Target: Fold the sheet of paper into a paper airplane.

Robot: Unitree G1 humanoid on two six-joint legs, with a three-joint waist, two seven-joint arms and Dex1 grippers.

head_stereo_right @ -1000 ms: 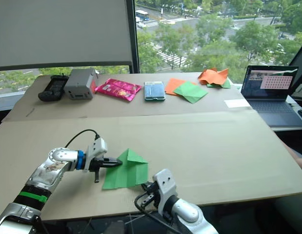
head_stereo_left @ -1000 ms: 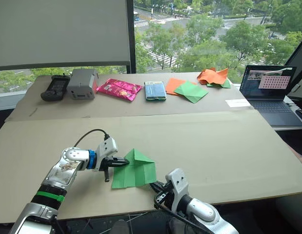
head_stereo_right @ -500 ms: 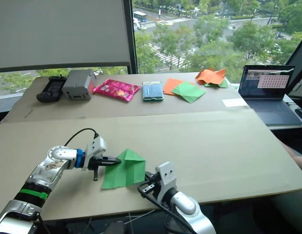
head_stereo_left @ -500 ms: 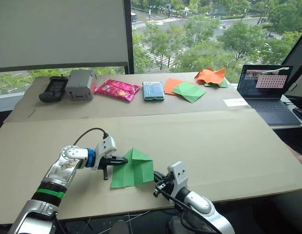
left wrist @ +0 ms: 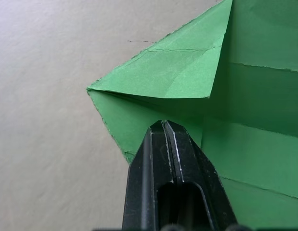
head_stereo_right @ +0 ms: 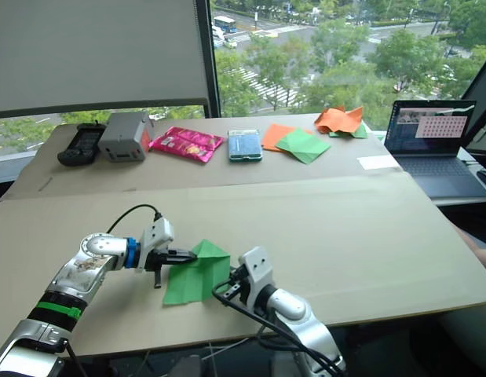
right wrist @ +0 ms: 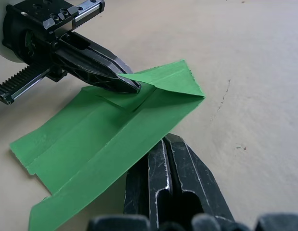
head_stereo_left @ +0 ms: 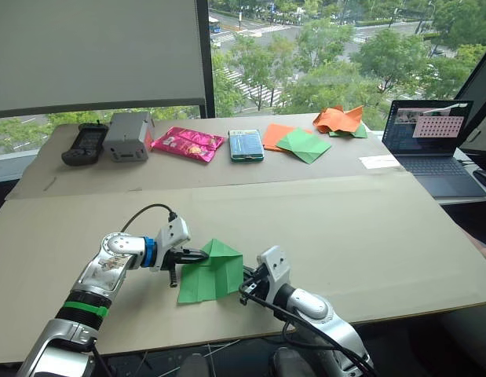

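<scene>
The left gripper (head_stereo_left: 200, 255) presses, fingers together, on the creased bright green sheet of paper (head_stereo_left: 211, 271); the right gripper (right wrist: 169, 140), also closed, touches its opposite edge.

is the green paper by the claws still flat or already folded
Partly folded. The sheet of paper has a triangular flap turned over at its far end, with straight creases along it. It is not yet a narrow wedge.

Each arm is built of rounded silver metallic segments. The left arm (head_stereo_left: 109, 271) carries a blue ring at the wrist and a green band on the forearm, with a black cable looping over a white wrist block. The left gripper (right wrist: 124, 83) has black fingers, toothed racks and screw heads. The right gripper (head_stereo_left: 246, 284) has matching black fingers.
</scene>
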